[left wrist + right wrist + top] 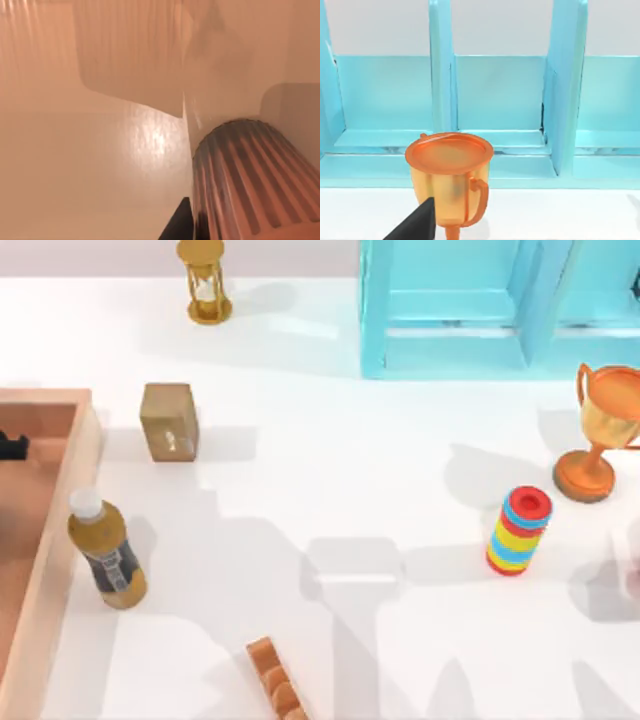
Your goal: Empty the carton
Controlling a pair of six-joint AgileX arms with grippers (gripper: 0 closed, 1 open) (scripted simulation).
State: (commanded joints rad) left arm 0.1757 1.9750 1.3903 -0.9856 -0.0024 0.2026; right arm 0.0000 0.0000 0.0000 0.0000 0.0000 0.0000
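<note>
Top view: the carton (60,530) lies at the worktop's left edge, open-topped. A bottle (105,552) stands tilted just outside its right wall. The left claw (14,447) is a dark tip inside the carton; whether it is wide or narrow cannot be told. Left wrist view: the carton's inner wall (90,165) and a ribbed cylinder (250,185) close by. Right wrist view: a trophy (451,175) before the blue cabinet (490,100); one dark fingertip (417,225) of the right claw shows, its spread not readable.
</note>
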